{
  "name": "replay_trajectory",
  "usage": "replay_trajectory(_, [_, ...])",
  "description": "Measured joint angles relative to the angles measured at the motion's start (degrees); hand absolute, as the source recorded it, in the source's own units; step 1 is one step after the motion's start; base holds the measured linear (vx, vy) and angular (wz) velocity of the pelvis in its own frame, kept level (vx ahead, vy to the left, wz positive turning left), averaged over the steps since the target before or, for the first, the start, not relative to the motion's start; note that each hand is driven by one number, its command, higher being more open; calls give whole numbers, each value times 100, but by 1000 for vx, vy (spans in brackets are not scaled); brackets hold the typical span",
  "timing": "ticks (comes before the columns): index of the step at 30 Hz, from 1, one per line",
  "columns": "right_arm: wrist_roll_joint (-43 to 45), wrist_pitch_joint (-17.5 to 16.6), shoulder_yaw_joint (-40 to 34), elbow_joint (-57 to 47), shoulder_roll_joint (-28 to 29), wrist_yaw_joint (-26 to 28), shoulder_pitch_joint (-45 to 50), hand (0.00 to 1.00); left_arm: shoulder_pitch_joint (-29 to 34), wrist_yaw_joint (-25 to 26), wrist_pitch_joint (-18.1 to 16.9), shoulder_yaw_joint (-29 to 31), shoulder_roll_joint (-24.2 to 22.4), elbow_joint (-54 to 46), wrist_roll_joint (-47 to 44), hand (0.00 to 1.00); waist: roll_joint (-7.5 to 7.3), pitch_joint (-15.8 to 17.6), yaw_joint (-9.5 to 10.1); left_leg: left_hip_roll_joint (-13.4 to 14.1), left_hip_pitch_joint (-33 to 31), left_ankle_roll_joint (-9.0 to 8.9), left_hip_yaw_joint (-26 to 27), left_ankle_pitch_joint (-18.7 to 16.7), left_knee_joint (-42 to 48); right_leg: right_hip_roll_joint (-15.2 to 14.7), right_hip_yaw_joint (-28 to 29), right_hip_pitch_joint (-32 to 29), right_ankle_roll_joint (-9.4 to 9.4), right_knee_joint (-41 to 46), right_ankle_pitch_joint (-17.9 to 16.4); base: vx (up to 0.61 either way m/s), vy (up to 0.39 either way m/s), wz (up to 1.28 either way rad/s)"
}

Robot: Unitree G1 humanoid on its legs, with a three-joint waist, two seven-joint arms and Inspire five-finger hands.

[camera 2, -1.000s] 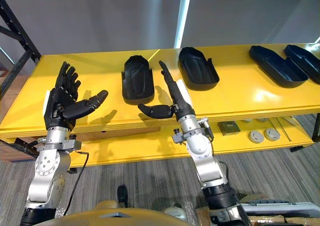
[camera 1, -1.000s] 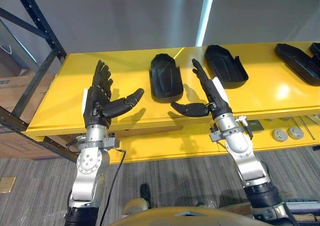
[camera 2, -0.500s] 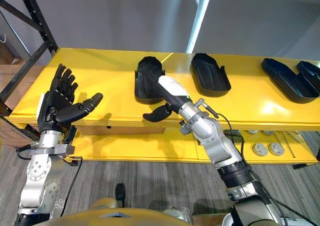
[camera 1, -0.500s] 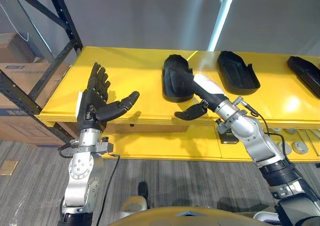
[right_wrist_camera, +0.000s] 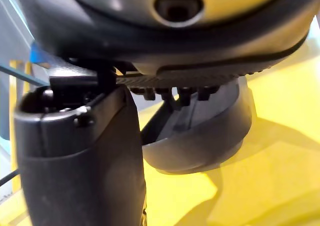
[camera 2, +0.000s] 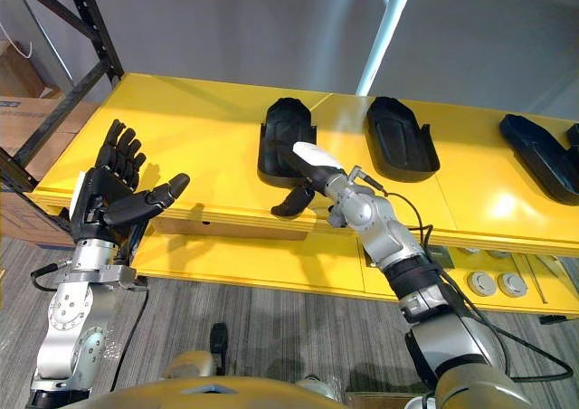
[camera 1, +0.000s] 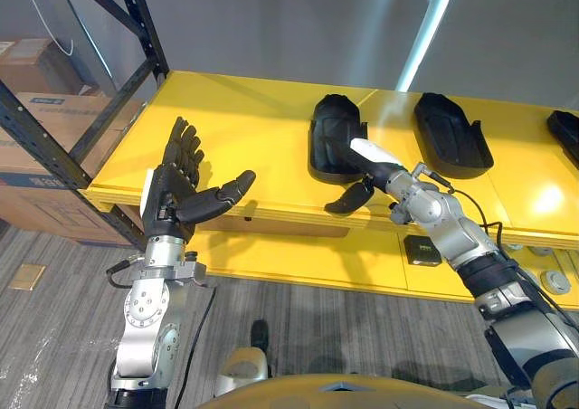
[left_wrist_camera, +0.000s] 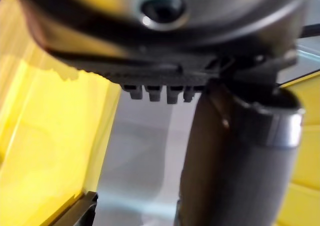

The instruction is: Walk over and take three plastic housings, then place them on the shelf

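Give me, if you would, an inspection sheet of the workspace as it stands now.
Surface: yellow shelf, glossy, bare on its left part.
Job's things: black plastic housings lie apart along it: left housing, middle housing, right housing.
Clutter: grey discs and a small dark block on the lower level.
Hands: right hand open, fingers laid on the left housing, thumb out past the shelf's front edge; left hand open, upright before the shelf, holding nothing.
Cables: thin black ones along both arms.
Surroundings: black rack upright, cardboard boxes, grey carpet.
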Motion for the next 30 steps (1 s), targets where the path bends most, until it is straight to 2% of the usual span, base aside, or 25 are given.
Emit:
replay_trajectory(8, [241, 154, 116, 751, 1, 1, -661, 100, -19, -231, 0, -22, -54, 22, 2, 100, 164, 248, -6, 11, -36, -45, -91, -25, -2, 88, -95, -2, 16, -22, -16, -56, 14, 6])
replay_trajectory(9, [297, 217, 115, 813, 7, 0, -711, 100, -39, -258, -2, -23, -45, 22, 1, 100, 112, 292, -7, -19, -60, -263, -42, -203, -2, 29, -116, 10, 11, -120, -19, -100, 55, 7])
replay_trajectory(10, [410, 354, 80, 884, 64, -30, -755, 100, -79, -301, -11, -13, -11, 40, 0, 100, -261, 372, -3, -215, -208, -28, 14, -302, 468, -221, -116, -48, 14, -287, -13, -62, 24, -12])
replay_trajectory(11, [430, 496, 69, 904, 95, -57, -805, 100, -78, -344, -15, -25, -6, 65, -2, 100, -273, 378, 70, -228, -380, 173, -47, -471, 1349, -291, -86, -109, 7, -290, -37, 15, -18, -36])
replay_trajectory(12, [470, 599, 47, 852, 33, -53, -859, 100, -96, -383, -17, -100, -51, 114, -5, 100, 70, 336, 126, 49, -261, 97, -192, -1036, 1235, -26, -23, -147, 2, -206, 12, 45, -37, -30])
replay_trajectory(13, [508, 610, -55, 885, 109, -124, -837, 100, -218, -437, -19, -110, -16, 220, -6, 100, -24, 413, 107, -33, -191, 66, -173, -1001, 1115, -129, 21, -210, 4, -122, 16, 8, 36, 9])
replay_trajectory(14, [601, 687, -78, 972, 115, -156, -891, 100, -304, -466, -4, -142, 73, 289, -8, 100, -111, 403, -4, -110, -84, 24, -165, -831, 688, -156, -25, -250, 8, -132, -12, -26, 51, 32])
replay_trajectory(17, [625, 910, -138, 1127, 117, -232, -996, 100, -294, -657, -5, -234, 48, 263, -49, 100, -69, 425, 29, -160, 237, 10, -117, -480, 7, -218, -25, -344, 20, 30, -12, -54, 19, 19])
replay_trajectory(22, [623, 1200, -195, 1126, 257, -353, -1039, 100, -297, -673, -11, -272, 47, -83, -236, 100, -35, 422, 66, -92, 188, -36, 20, -442, 5, -185, -11, -384, 18, -107, -9, -37, 13, -9])
replay_trajectory(23, [619, 1207, -191, 1129, 287, -368, -1039, 100, -298, -673, -11, -281, 48, -141, -236, 100, -22, 415, 44, -96, 192, -76, 50, -412, 4, -196, -11, -382, 17, -104, -8, 14, 14, -14])
replay_trajectory(28, [621, 1178, -185, 1133, 293, -411, -1039, 100, -316, -676, -16, -404, 50, -257, -254, 100, -4, 405, 23, -110, 198, -64, 161, -362, 4, -212, -12, -380, 15, -100, -6, 19, 6, -1])
replay_trajectory(30, [680, 981, -183, 1213, 292, -467, -1038, 100, -316, -677, -16, -426, 51, -256, -255, 100, -2, 403, 19, -102, 205, -24, 159, -293, 4, -208, -16, -374, -2, -82, 14, 45, -9, 2])
